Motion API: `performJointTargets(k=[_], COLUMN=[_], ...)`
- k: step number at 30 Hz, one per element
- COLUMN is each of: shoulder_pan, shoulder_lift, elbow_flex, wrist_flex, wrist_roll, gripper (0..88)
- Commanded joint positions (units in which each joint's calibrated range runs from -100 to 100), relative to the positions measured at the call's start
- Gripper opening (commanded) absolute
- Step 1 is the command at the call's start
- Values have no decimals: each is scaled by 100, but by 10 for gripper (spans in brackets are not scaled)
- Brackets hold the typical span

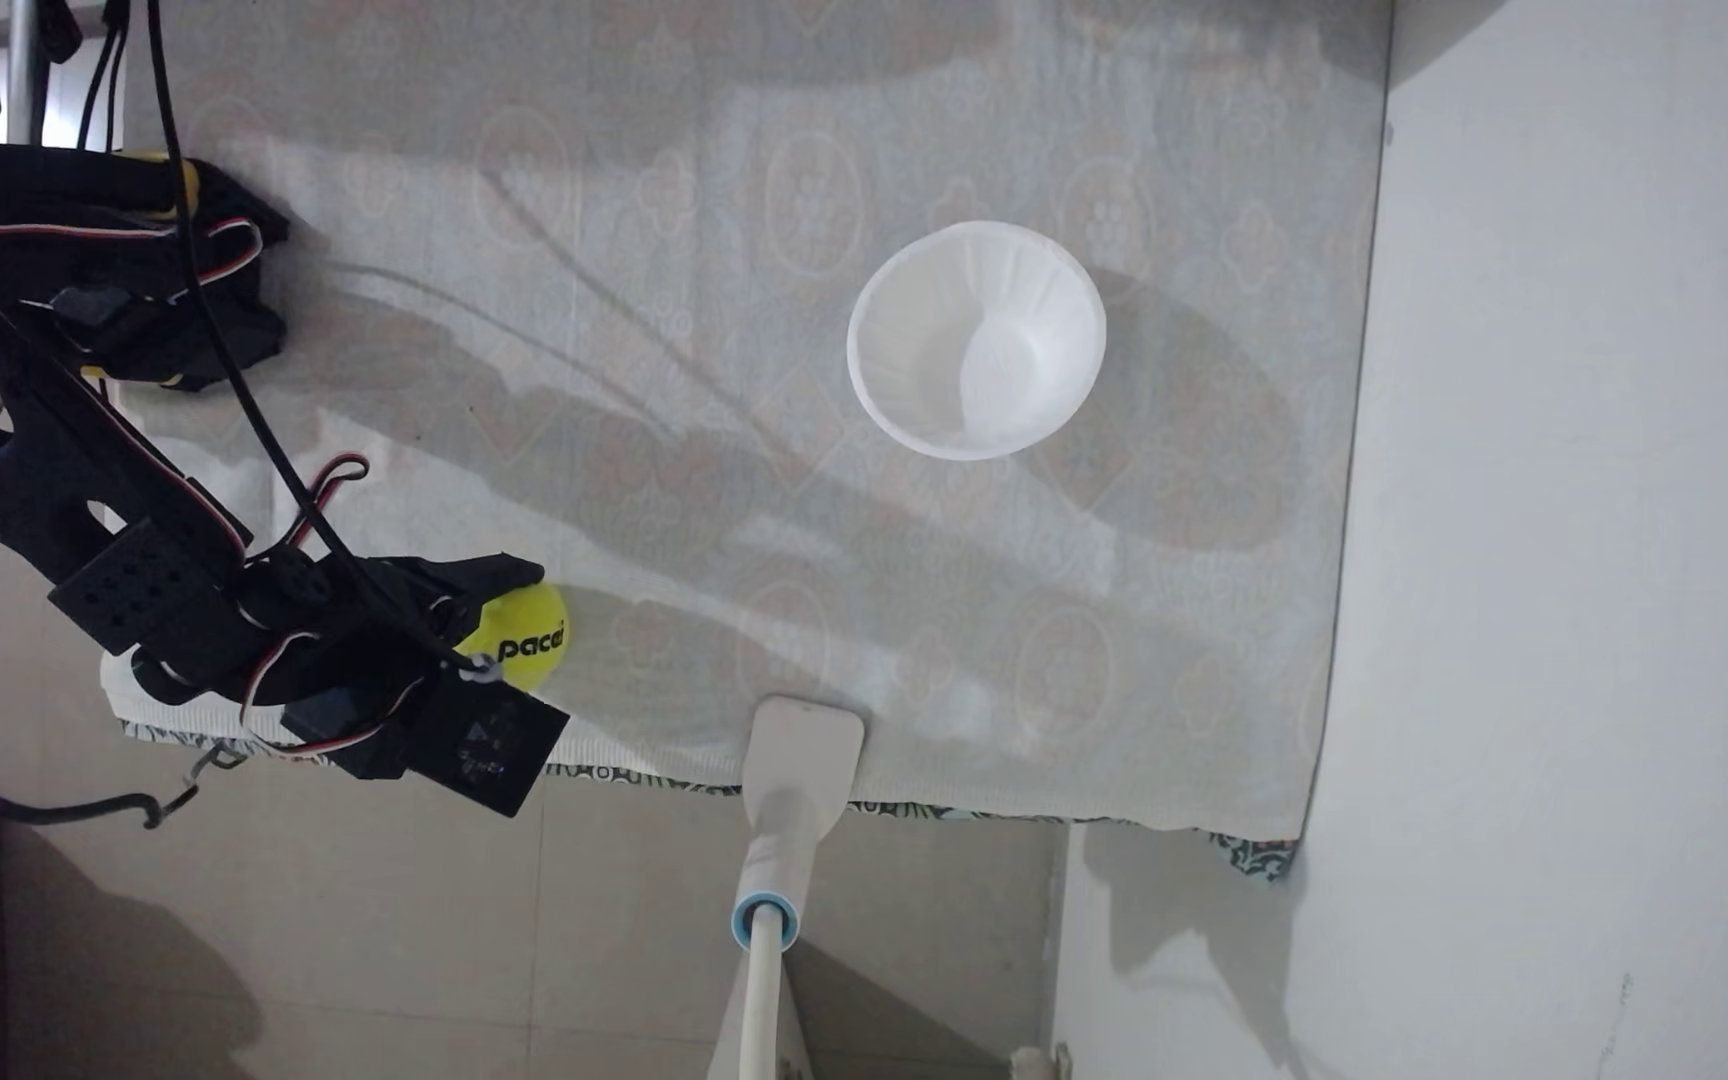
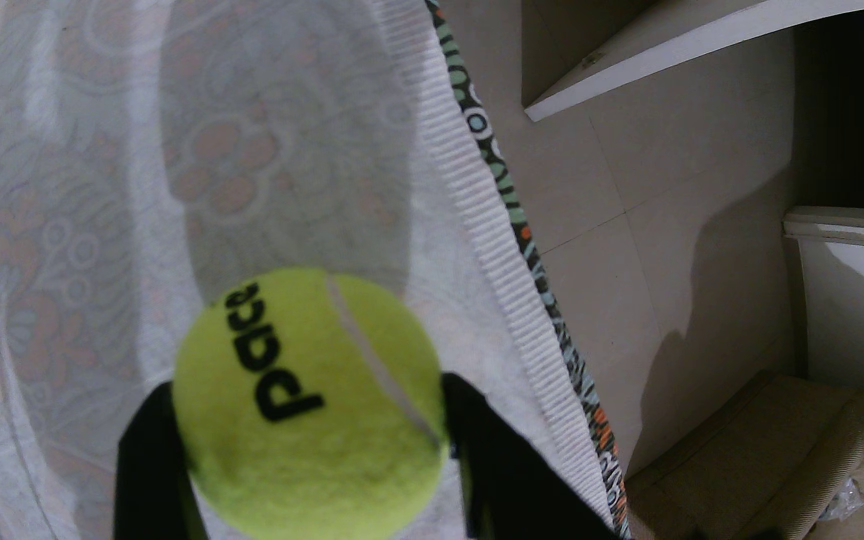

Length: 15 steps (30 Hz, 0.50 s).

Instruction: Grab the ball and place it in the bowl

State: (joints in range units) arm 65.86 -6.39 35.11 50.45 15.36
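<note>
End effector (image 2: 310, 441) clamped on the ball (image 2: 308, 402), one finger each side, near the table (image 1: 943, 644) edge. Ball seems lifted, though height is unclear. Bowl (image 1: 976, 341) well apart: carry level, centre over rim before release.

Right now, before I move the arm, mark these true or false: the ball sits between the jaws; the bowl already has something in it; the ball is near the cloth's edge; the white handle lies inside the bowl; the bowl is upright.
1. The ball sits between the jaws. True: a black finger flanks it on each side in the wrist view.
2. The bowl already holds something. False: it is empty.
3. The ball is near the edge of the cloth. True.
4. The white handle lies inside the bowl. False: it rests on the cloth's edge, apart from the bowl.
5. The bowl is upright. True.
</note>
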Motion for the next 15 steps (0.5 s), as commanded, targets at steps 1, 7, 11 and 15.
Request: performJointTargets(k=[1, 7, 11, 15], shoulder_pan=[-78, -221, -309, -342], shoulder_lift=[-194, -588, -805, -1055], elbow_flex=[-172, -244, -263, -317], wrist_flex=[306, 610, 725, 725], wrist_roll=[44, -5, -44, -88], gripper=[109, 124, 133, 133])
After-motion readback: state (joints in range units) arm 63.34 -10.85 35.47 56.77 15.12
